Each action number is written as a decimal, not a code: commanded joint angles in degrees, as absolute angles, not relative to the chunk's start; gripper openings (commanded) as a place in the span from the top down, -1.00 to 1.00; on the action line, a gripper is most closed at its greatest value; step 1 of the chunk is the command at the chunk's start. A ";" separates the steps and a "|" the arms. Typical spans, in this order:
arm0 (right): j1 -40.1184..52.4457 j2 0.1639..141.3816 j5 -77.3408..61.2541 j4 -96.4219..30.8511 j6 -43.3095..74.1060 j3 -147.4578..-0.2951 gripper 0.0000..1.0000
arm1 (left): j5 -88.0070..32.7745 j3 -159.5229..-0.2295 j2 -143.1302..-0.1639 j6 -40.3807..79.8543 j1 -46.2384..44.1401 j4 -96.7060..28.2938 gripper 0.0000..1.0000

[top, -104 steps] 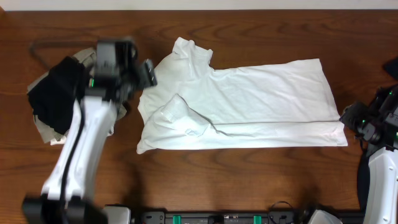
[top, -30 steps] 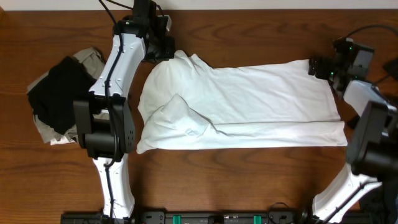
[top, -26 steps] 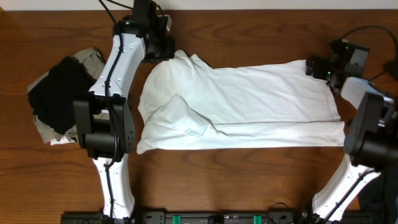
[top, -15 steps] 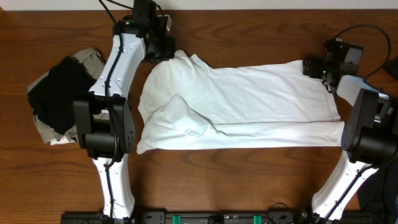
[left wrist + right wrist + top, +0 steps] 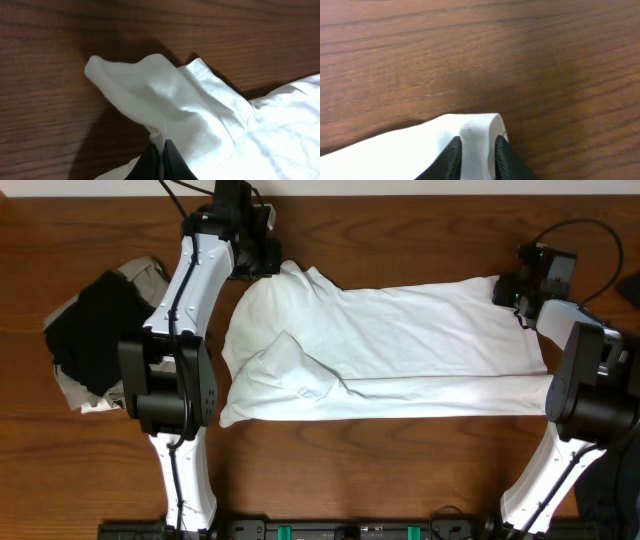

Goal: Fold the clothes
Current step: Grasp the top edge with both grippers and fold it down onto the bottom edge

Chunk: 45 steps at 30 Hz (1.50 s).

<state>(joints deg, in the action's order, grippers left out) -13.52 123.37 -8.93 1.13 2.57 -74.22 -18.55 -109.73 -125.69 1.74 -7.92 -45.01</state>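
A large white T-shirt (image 5: 400,340) lies spread across the wooden table (image 5: 400,480), with a sleeve bunched up at its left end. My left gripper (image 5: 272,266) is at the shirt's far left corner, shut on a ridge of white cloth (image 5: 190,105) that rises from the left gripper's (image 5: 161,150) tips. My right gripper (image 5: 506,288) is at the far right corner. In the right wrist view the right gripper (image 5: 476,146) has a fold of the shirt's edge (image 5: 410,150) between its two dark fingers, which are still closing.
A pile of black and khaki garments (image 5: 95,340) sits at the table's left side. A black object (image 5: 630,286) shows at the right edge, and a black cable (image 5: 590,230) loops above the right arm.
Both arms have reached to the shirt's far corners. In the last second the right gripper slid slightly left onto the corner and is still closing on the cloth. The left arm stayed still.
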 commanded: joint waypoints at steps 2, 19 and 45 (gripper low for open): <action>-13.21 124.40 -5.37 1.04 5.61 -75.11 0.73 | -18.83 -110.48 -125.58 2.46 -7.79 -45.19 0.88; -14.09 115.55 -5.78 -5.28 6.35 -75.13 0.98 | -18.85 -110.50 -124.73 2.46 -7.79 -46.96 0.88; -21.28 103.92 0.21 -37.87 6.39 -75.11 0.97 | -18.81 -110.48 -117.62 4.82 -6.81 -73.87 0.88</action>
